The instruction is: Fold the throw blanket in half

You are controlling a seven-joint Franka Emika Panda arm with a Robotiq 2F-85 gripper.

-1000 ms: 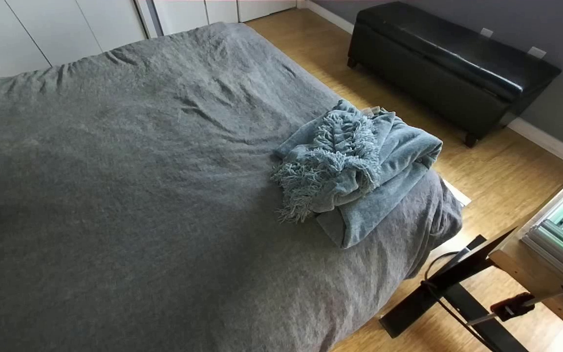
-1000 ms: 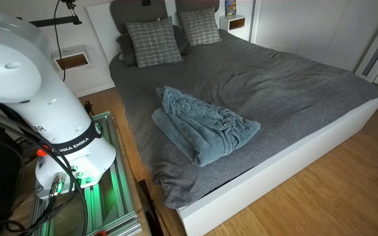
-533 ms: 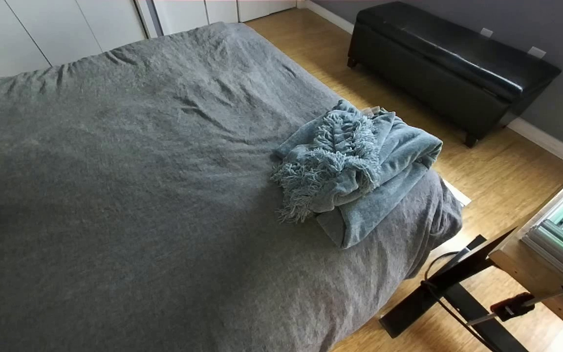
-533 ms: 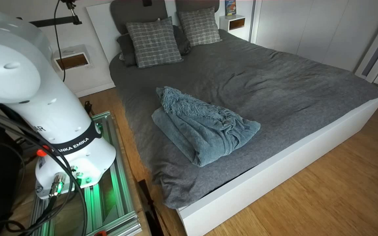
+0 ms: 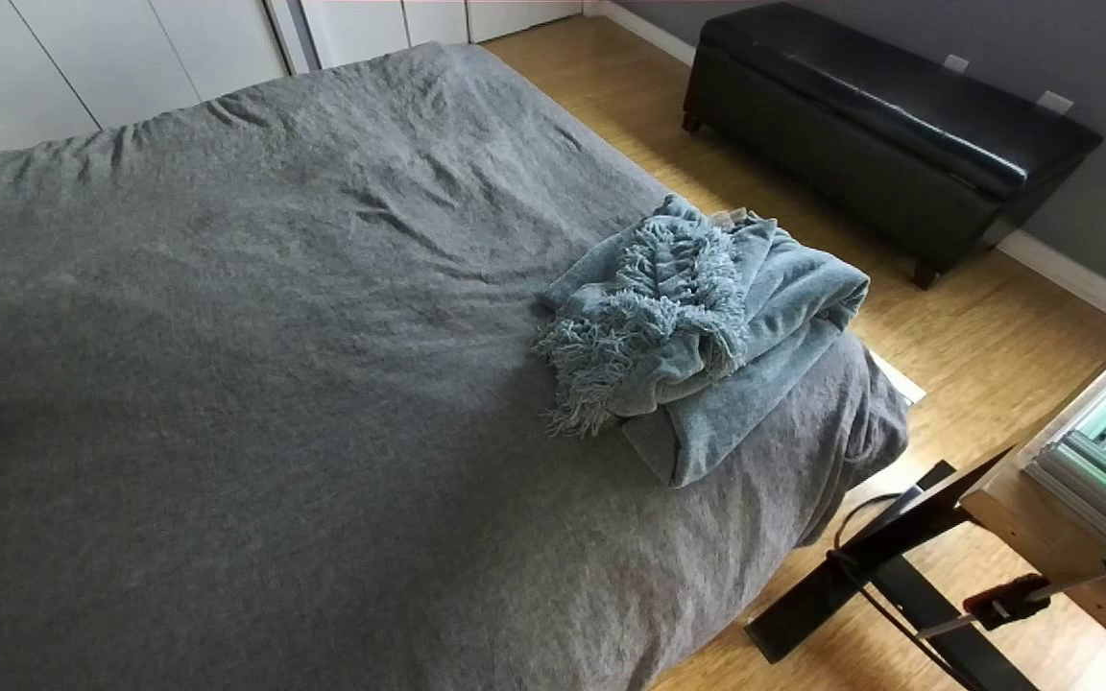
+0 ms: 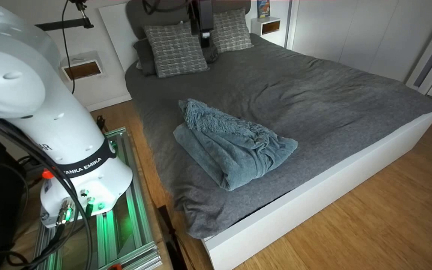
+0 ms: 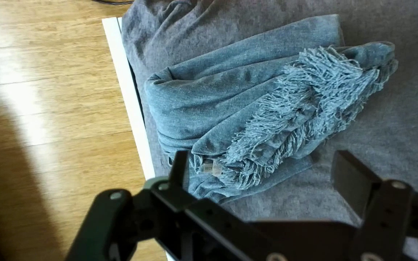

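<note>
Throw blanket point(image 7: 252, 98) lies rumpled below the downward-pointing tool point(image 7: 261, 159), spread wide and gripping nothing.

Grey-covered bed point(image 6: 313, 97): fringed blue blanket point(image 6: 234, 150) near corner; patterned pillows point(image 6: 176, 48) at head.

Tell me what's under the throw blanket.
The gray bedspread shows along edges of the throw blanket in both exterior views and the wrist view, so the blanket appears to rest on it. Directly beneath is covered; I can't tell whether anything else is there.
</note>
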